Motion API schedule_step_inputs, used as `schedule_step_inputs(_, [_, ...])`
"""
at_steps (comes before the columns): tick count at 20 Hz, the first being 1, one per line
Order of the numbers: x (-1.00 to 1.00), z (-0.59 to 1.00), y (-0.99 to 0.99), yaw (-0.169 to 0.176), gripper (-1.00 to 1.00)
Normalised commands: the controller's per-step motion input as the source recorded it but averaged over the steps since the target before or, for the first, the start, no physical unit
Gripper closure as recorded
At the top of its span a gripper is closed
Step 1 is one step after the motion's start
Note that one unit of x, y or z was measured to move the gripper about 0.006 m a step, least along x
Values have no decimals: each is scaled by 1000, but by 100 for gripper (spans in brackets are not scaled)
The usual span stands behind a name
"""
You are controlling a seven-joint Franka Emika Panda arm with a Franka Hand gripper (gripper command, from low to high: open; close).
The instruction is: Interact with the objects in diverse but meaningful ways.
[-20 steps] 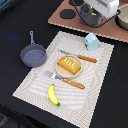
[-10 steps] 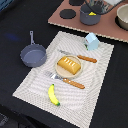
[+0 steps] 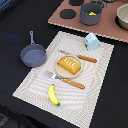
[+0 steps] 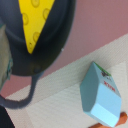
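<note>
A yellow cheese wedge (image 3: 93, 7) (image 4: 34, 22) lies inside a grey pot (image 3: 91, 16) (image 4: 55, 35) on the brown stove board. The pale blue milk carton (image 3: 91, 41) (image 4: 100, 95) stands just off the board on the striped mat. On a round plate (image 3: 58, 71) in the mat's middle rests the bread loaf (image 3: 69, 65). The banana (image 3: 53, 95) lies near the mat's front edge. A grey frying pan (image 3: 33, 55) sits at the exterior view's left of the mat. My gripper does not show in the exterior view. The wrist view looks straight down on the pot, and only a blurred strip shows at its edge.
A knife (image 3: 86, 58) and a fork (image 3: 72, 83) with orange handles flank the plate. A second pot (image 3: 123, 17) stands at the board's far end on the exterior view's right. Black burner discs (image 3: 67, 13) lie on the board (image 3: 65, 24).
The arm that hung over the pot with the cheese has pulled away towards the top of the exterior view. The cheese stays in the pot.
</note>
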Motion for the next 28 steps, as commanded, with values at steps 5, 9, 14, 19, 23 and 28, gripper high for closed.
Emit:
schedule_step_inputs(5, [467,744,-635,0,-100])
schedule_step_inputs(9, [494,545,-690,-12,-100])
schedule_step_inputs(14, [583,45,-601,-56,-100])
schedule_step_inputs(19, [497,-65,-469,-81,-100])
schedule_step_inputs(23, [299,-162,-307,-122,-100])
schedule_step_inputs(28, [115,-219,-11,-81,-100])
